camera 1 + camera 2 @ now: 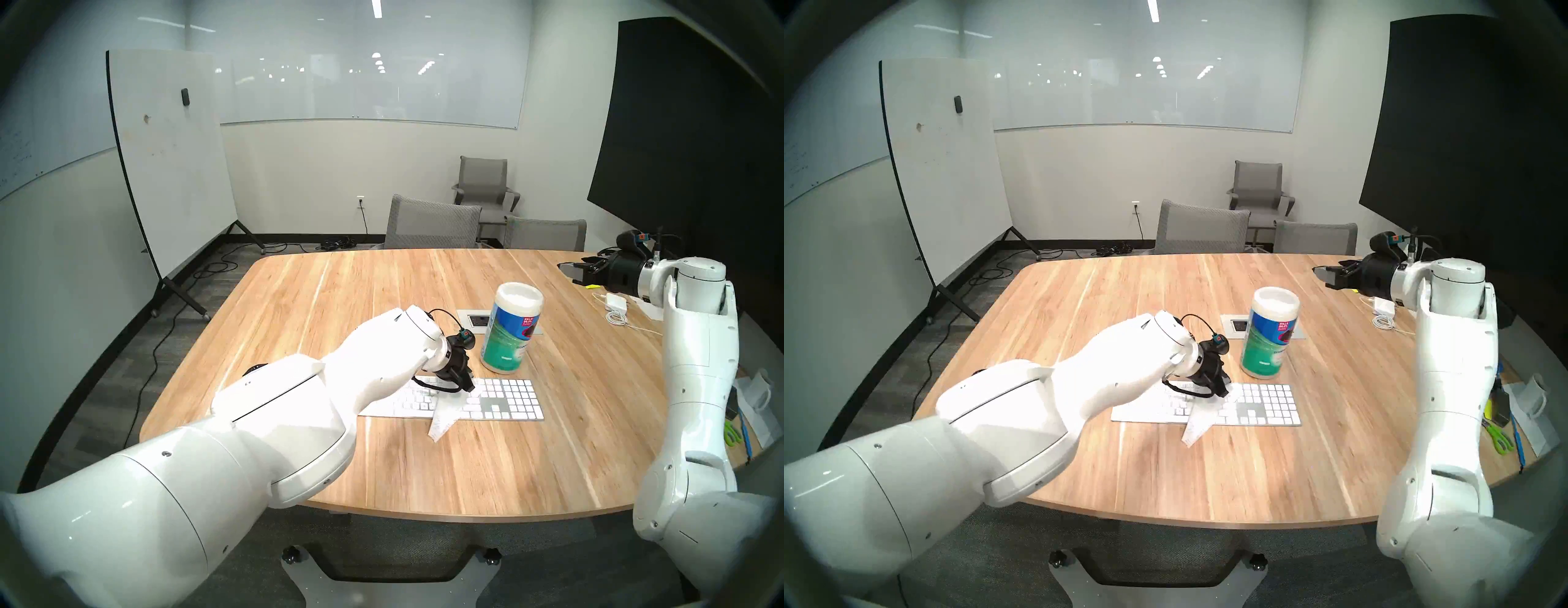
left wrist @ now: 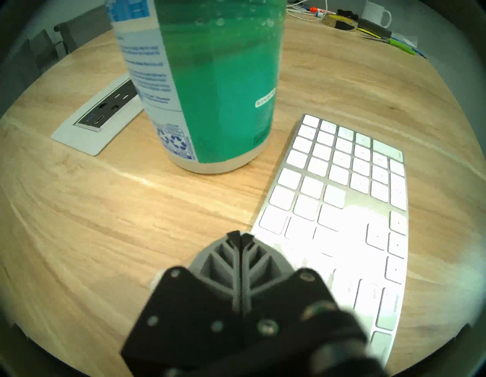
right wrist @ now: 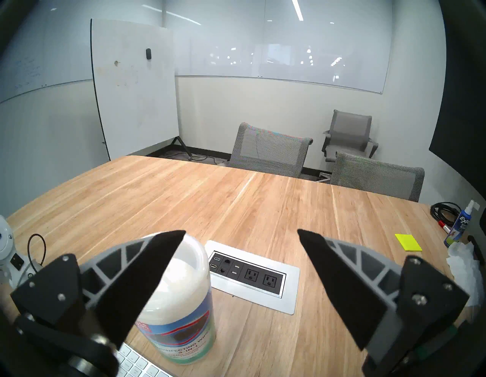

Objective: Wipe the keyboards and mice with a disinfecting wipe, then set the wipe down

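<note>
The white keyboard [image 1: 505, 401] lies flat on the wooden table [image 1: 382, 305], in front of the wipes canister. My left gripper [image 1: 469, 388] is over the keyboard's middle, shut on the disinfecting wipe [image 1: 443, 420]. The wipe trails across the keys and over the front edge onto the table. In the left wrist view the shut gripper [image 2: 240, 237] is at the keyboard's [image 2: 355, 184] far edge, and the wipe is mostly hidden under it. My right gripper [image 1: 577, 271] is open and empty, raised at the table's far right; its wrist view also shows it open [image 3: 240, 233]. No mouse is in view.
The blue-green wipes canister [image 1: 511, 331] stands just behind the keyboard. A power outlet panel [image 1: 475, 320] is set in the table behind it. A white power adapter with cable [image 1: 615, 302] lies under the right arm. Scissors [image 1: 732, 435], a mug [image 1: 1535, 392] and other clutter sit at the right edge. Chairs [image 1: 432, 225] stand beyond.
</note>
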